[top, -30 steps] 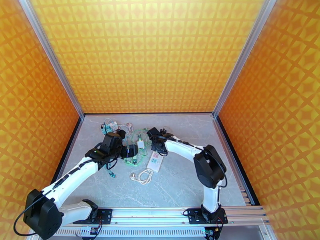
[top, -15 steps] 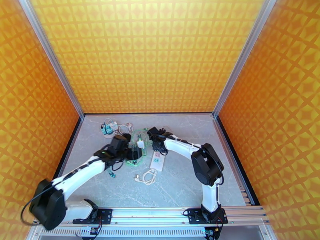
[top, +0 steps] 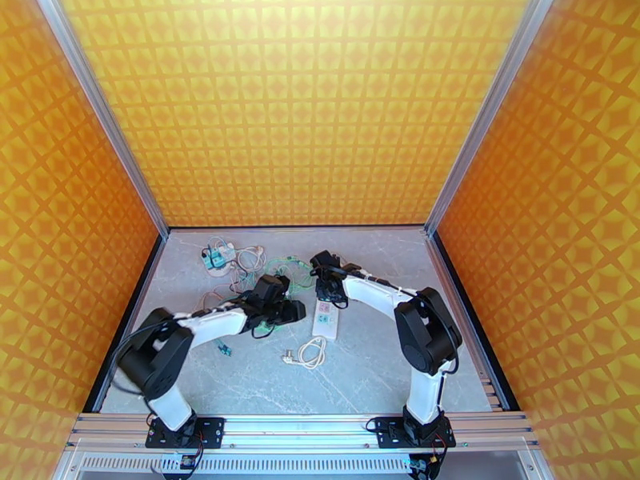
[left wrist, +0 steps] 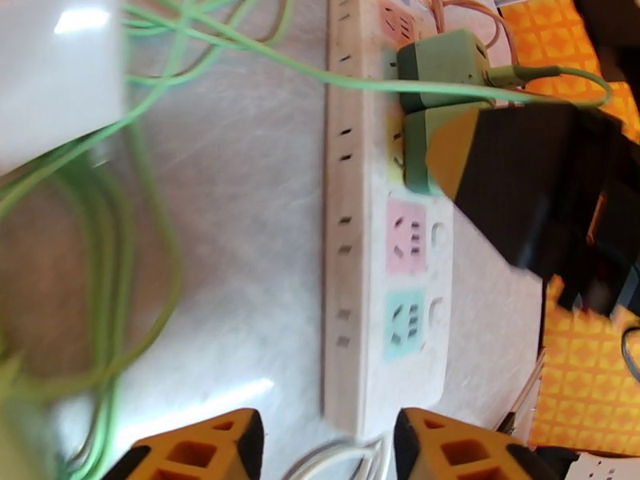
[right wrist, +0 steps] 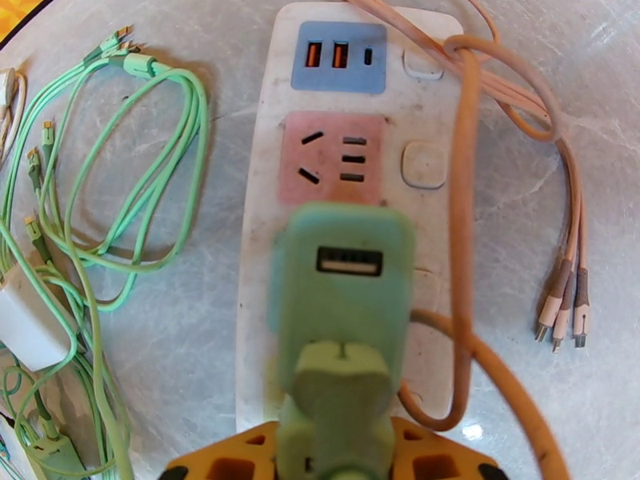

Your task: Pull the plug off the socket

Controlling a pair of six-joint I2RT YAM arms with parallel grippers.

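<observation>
Marble-look table (top: 384, 370) inside orange patterned walls, both arms reaching to the middle.

- White power strip (top: 326, 320) lay flat near the table centre, its long axis running roughly away from the arm bases.
- Green plug (right wrist: 342, 290) sat upright on the strip, seated in the socket just beside the pink socket face (right wrist: 332, 158); a blue USB panel (right wrist: 338, 56) lay beyond that at the strip's end. A USB port showed on the plug's side.
- Right gripper (right wrist: 336, 462) was closed on the green plug, an orange finger at each side of it. The contact itself sat at the frame's bottom edge, so the grip looked firm but I would not swear to it.
- Left gripper (left wrist: 324, 446) was low to the left of the strip's opposite end, jaws parted, with that end lying beyond the fingertips (left wrist: 216, 446). Bare table showed between one finger and the strip's edge; I could not tell whether the other touched it.
- Salmon cable (right wrist: 462, 194) looped across the strip beside the plug.
- Green cable (right wrist: 136, 178) lay in loose coils on the table next to the strip.
- Coiled white cable (top: 308, 354) lay nearer the bases, close to the strip's end.
</observation>
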